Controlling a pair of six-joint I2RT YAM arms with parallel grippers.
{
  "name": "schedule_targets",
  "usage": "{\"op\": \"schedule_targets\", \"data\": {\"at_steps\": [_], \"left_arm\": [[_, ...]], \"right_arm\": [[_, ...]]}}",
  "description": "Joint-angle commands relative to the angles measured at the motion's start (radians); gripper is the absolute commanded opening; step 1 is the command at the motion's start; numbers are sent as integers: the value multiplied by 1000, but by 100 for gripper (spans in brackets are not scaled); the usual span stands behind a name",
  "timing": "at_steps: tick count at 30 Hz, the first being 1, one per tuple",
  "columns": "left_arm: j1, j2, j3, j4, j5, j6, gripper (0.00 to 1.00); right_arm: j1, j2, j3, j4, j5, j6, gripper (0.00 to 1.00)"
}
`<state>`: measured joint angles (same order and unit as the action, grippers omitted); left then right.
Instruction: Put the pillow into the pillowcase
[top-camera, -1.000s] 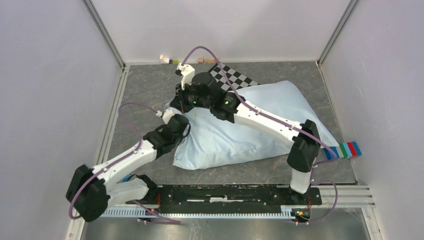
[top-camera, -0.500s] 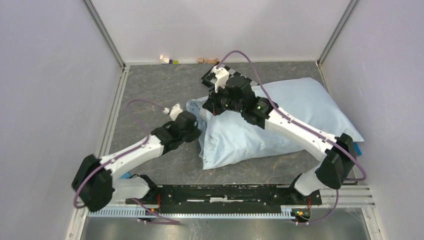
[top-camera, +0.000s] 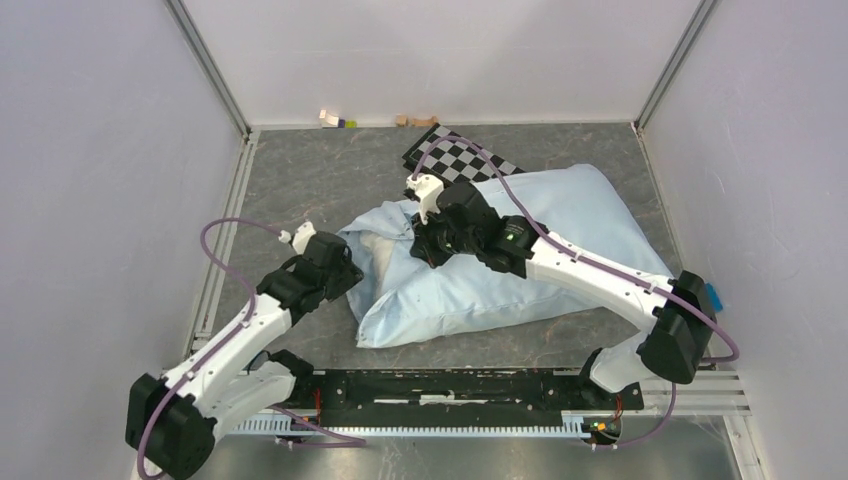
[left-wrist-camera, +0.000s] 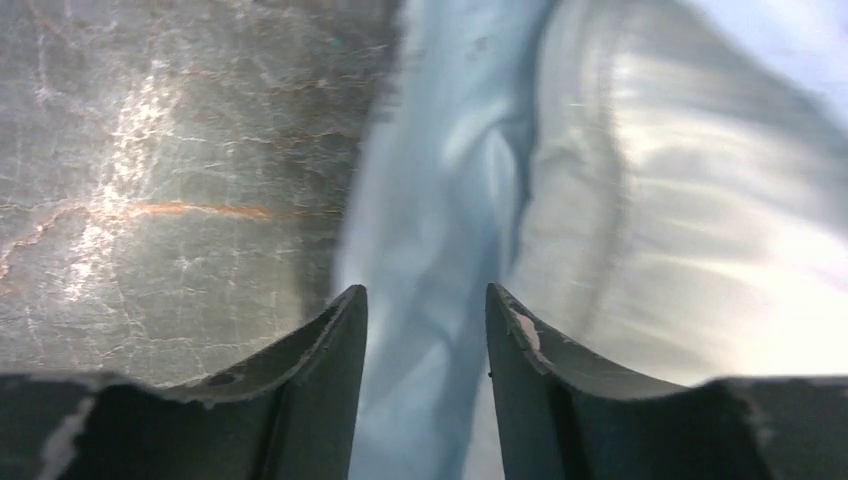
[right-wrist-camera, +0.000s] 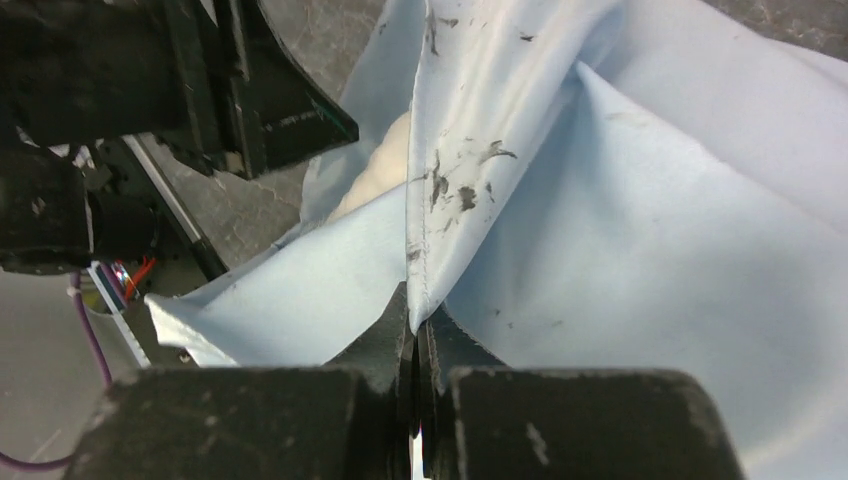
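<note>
The table holds everything, and I place it all against the checkerboard panel at its far edge. The pillowcase is the biggest thing here: a plump, wrinkled blue bulk just near of the checkerboard panel, its far edge touching or overlapping the panel's near side. It looks filled, so I judge the pillow is nearly all inside. I only see a cream sliver of it in the open mouth, which lies near and to my left of the checkerboard panel.

My right gripper sits just near of the checkerboard panel, on top of the bulge. It is clenched tight on a fold of the pillowcase's hem, which stands up out of the jaws. My left gripper is farther toward me and to my left of the checkerboard panel, at the mouth. Its fingers are parted, and a band of blue cloth runs through the gap. The view is blurred, but I see nothing clamped.

Most of the job looks done. What is left, I think, is to draw the hem over that last exposed bit of pillow and let go.
</note>
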<state>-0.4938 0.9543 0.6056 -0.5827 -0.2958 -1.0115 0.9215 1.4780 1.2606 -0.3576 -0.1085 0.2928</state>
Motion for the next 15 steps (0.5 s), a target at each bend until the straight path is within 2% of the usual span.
{"op": "schedule_targets", "data": {"at_steps": [1, 3, 5, 9, 12, 15], "left_arm": [[3, -107, 88, -8, 66, 63, 56], [2, -102, 76, 52, 159, 33, 54], [-5, -50, 44, 179, 252, -8, 49], [-94, 60, 5, 449, 356, -85, 40], [-136, 75, 37, 455, 359, -61, 39], [-124, -6, 43, 290, 267, -37, 42]], "right_arm": [[23, 5, 80, -66, 52, -53, 0], [41, 7, 120, -94, 90, -62, 0], [55, 16, 173, -121, 150, -70, 0], [64, 46, 237, -141, 206, -78, 0], [64, 70, 233, -146, 241, -82, 0], [63, 101, 214, -183, 335, -103, 0]]}}
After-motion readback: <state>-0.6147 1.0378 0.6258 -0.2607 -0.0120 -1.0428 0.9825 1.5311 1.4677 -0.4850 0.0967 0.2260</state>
